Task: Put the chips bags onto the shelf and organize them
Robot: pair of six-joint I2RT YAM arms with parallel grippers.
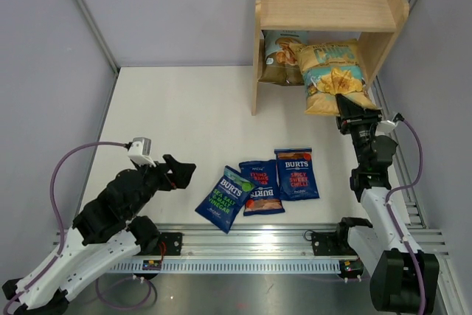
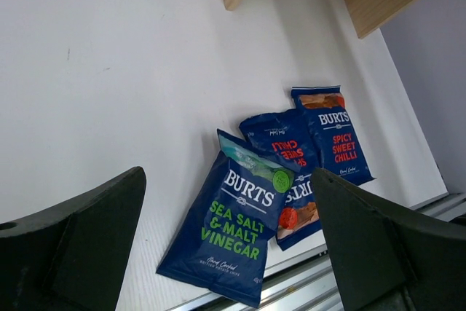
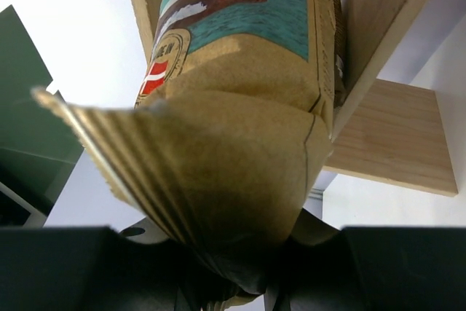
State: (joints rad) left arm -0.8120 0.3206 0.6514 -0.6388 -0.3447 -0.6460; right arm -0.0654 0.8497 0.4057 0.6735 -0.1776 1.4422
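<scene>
Right hand clamps one tan bag; three blue bags loose.

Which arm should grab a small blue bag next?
Left. The left fingers, open, face the small dark-blue crinkly Burts bags; the right fingers are clamped on the tan-and-teal chips bag at the wooden shelf.

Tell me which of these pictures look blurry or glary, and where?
Top external: bright glare on the silver metal rail, otherwise sharp. Left wrist: black gripper fingers soft up close, three dark-blue crinkly BURTS bags crisp. Right wrist: tan-and-teal crinkly chips bag fills the frame, its pinched end shadowed.
</scene>
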